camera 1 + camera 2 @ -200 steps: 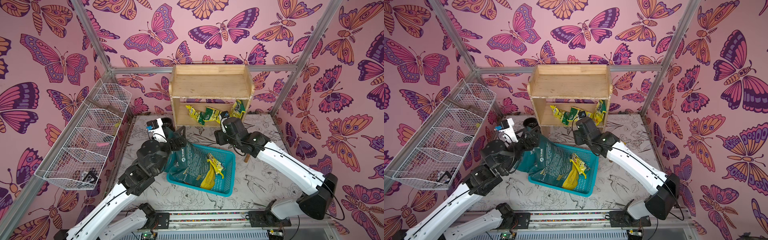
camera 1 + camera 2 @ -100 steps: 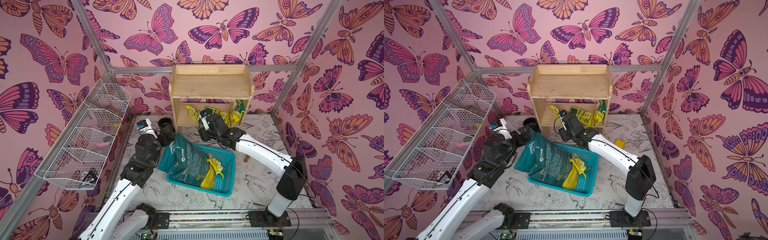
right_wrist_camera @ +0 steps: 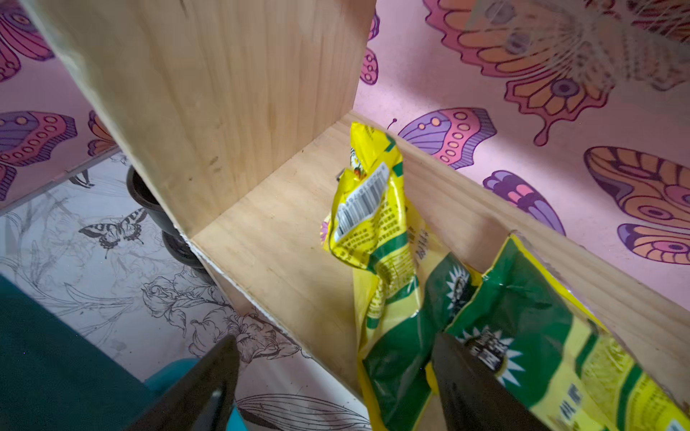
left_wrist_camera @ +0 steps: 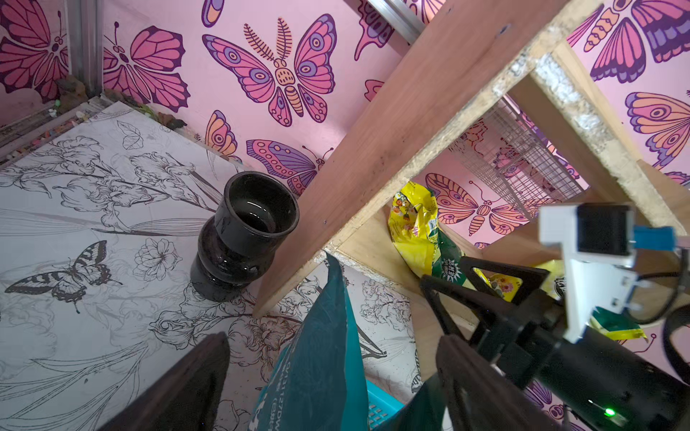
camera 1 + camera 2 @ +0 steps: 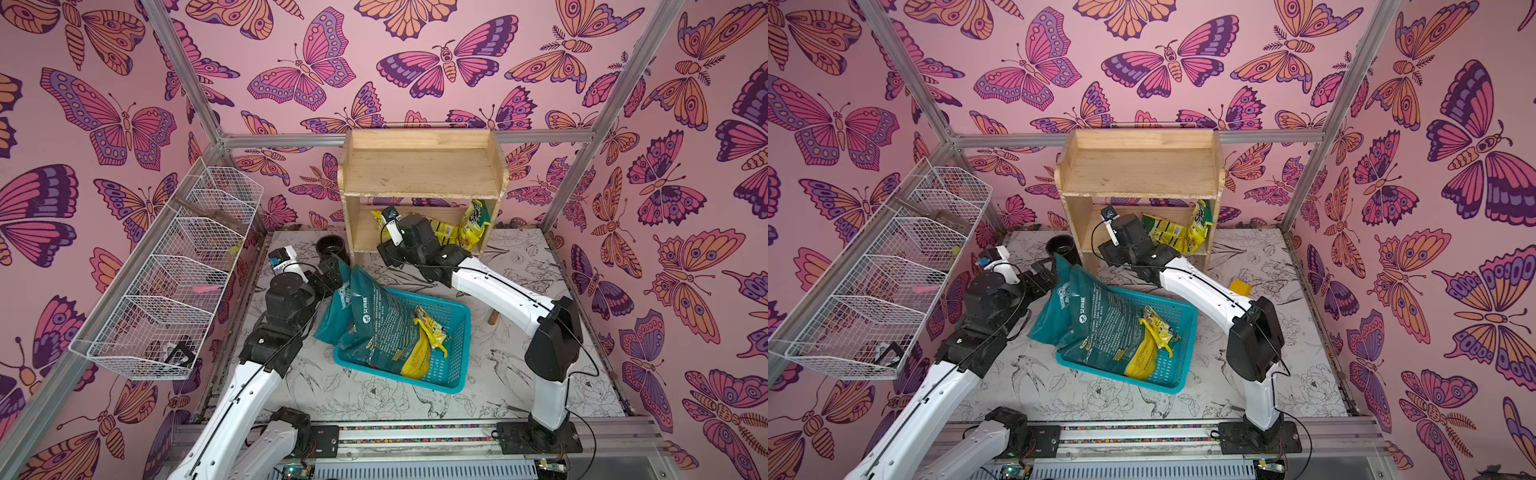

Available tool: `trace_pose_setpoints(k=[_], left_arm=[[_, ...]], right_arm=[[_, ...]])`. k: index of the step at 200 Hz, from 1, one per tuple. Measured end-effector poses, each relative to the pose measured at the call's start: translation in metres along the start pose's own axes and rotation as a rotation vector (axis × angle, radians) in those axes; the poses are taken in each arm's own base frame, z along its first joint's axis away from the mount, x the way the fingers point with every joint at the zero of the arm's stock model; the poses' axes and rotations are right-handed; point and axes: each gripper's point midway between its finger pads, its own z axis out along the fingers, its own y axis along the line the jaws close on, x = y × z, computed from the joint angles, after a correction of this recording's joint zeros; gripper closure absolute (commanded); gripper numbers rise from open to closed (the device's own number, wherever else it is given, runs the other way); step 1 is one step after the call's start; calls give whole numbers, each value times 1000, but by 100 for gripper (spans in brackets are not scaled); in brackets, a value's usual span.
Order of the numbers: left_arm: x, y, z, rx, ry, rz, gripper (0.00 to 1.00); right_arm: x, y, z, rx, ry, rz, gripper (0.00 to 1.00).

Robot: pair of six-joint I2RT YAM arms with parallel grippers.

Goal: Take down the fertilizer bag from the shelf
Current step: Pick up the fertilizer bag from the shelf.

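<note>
- In both top views, the right gripper [image 5: 415, 227] sits inside the lower tier of the pale wooden shelf [image 5: 419, 170]. The yellow-and-green fertilizer bag [image 5: 446, 227] lies on that tier's board, and an upright yellow bag [image 5: 473, 218] leans at the shelf's right end. In front of the shelf, a large teal bag [image 5: 374, 316] slumps out of a teal basket [image 5: 459, 353], with the left gripper [image 5: 328, 276] at its top corner. The right gripper's own body hides its fingertips here.
- The right wrist view shows what those views miss: the claw is spread wide and grips nothing. One finger [image 3: 474, 384] lies over the fertilizer bag's green panel, while the other [image 3: 201, 392] hangs off the front edge of the shelf. A crumpled yellow bag [image 3: 369, 220] with a barcode lies deeper in the shelf, overlapping the fertilizer bag.
- The left wrist view shows the left claw equally wide, the teal bag's corner standing between its fingers without being pinched. A black vase [image 4: 246, 239] stands just beside the shelf's side panel.
- Likely trouble ahead: with only one finger over the bag, closing may catch just a fold of slick film, which could slip free. The overlapping crumpled bag could be dragged out with it. The outer finger could knock against the front edge of the shelf.
</note>
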Motion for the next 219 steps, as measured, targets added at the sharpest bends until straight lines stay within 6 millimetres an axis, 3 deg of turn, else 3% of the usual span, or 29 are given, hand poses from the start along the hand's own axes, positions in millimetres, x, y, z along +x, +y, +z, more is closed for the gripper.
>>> trace_pose_setpoints(k=[35,79,90,117,142,192,219], left_arm=[[-3,1,-2,9,-1,-6,7],[-4,5,-5,13,-5,-12,7],[-4,5,-6,14,-6,-13,7],[-4,6,-5,14,-5,-17,7],[-4,6,-6,15,-5,-19,7],[-3,7,-6,18,1,-30,7],[0,8,-6,19,7,-40,7]], right_arm=[[8,3,26,21,20,-32,16],[2,-4,31,67,3,-47,22],[0,-5,31,75,-4,-53,33],[-2,-11,30,111,-13,-63,76],[1,-16,33,138,-22,-64,100],[0,-13,32,119,-39,-55,100],[0,-8,14,72,-48,-42,100]])
